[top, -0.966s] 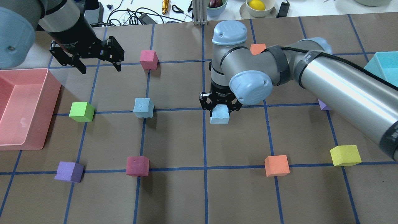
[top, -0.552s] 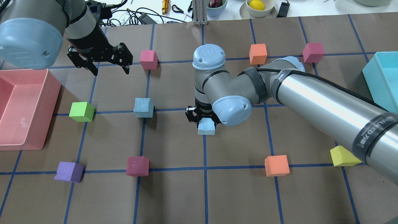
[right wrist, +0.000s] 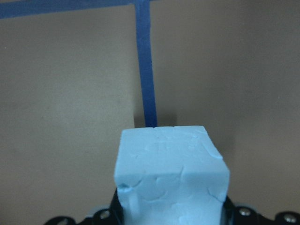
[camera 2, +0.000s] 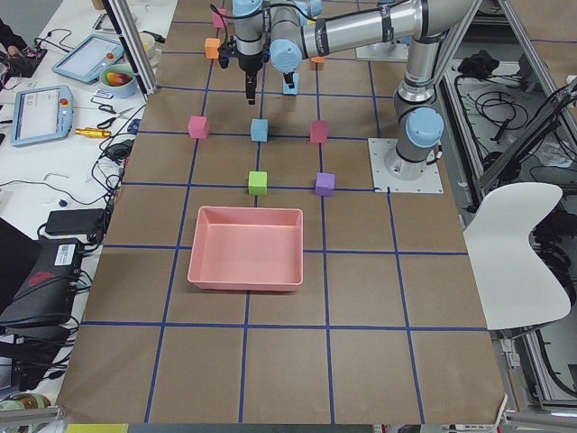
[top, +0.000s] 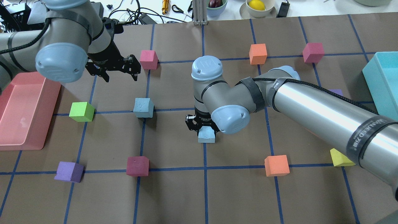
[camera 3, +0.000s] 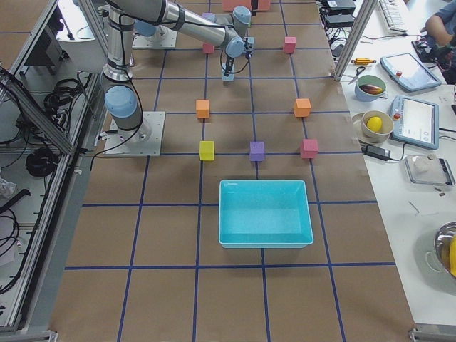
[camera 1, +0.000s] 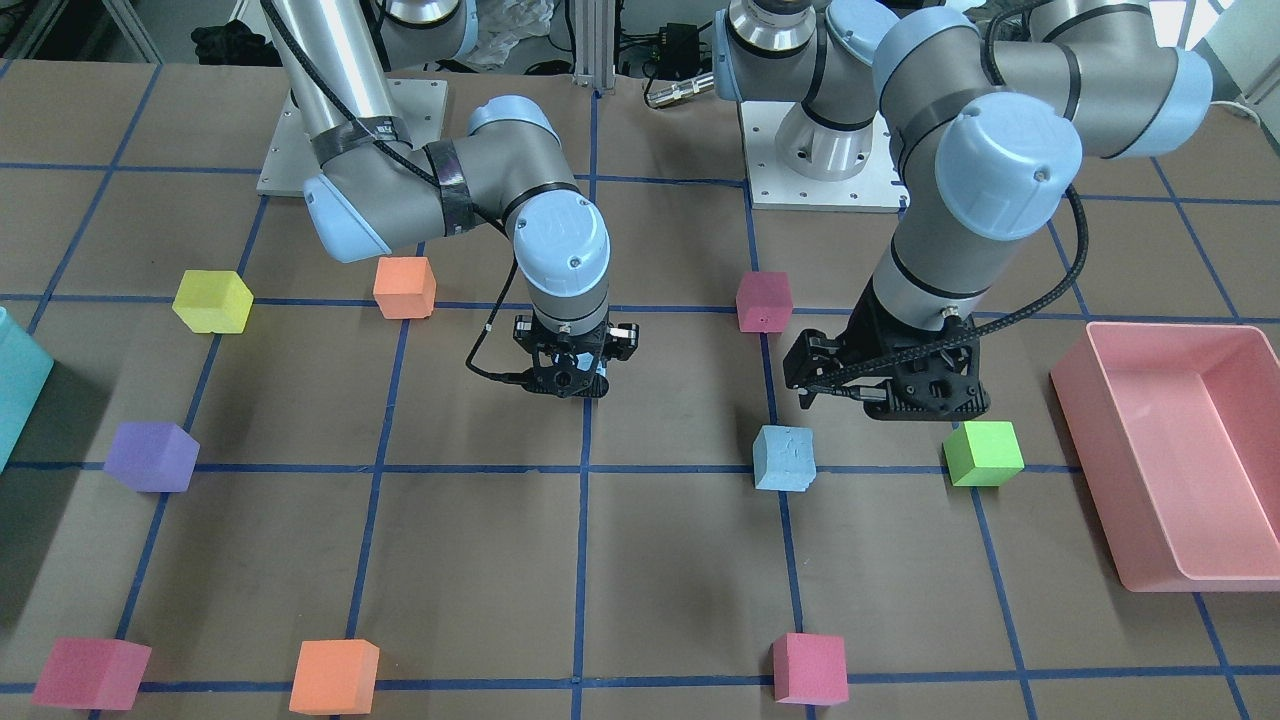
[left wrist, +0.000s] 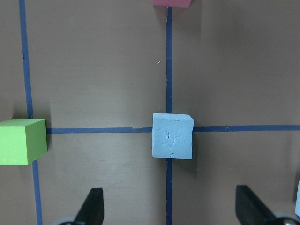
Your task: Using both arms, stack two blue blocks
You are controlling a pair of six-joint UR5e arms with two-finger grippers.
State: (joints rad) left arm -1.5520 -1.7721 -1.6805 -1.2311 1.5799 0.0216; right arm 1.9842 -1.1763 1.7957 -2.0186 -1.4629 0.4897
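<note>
- Overhead exterior view, centre of frame: right gripper (top: 202,125) pointing straight down, clenched on the held blue block (top: 206,137), with the cube's lower half showing below the black fingers.
- Same view: held blue block on the vertical blue tape line (top: 205,186) that runs down mid-frame, just below a crossing of two lines; contact with the brown paper (top: 174,199) not discernible.
- Right wrist-mounted view: pitted pale cube filling the lower centre, with a tape line running up the frame behind it.
- Overhead exterior view, upper left: left gripper (top: 121,76) released, fingers spread wide, holding nothing, just left of a magenta cube (top: 148,59).
- Same view, left of centre: second blue block (top: 143,107) resting on the paper at a tape crossing, below the left gripper and well apart from the held one.
- Left wrist-mounted view: second blue block at mid-frame, above both dark fingertips at the bottom edge.
- Overhead exterior view, far left: green cube (top: 81,111) left of the second blue block, and pink tray (top: 46,124) at the frame edge.
</note>
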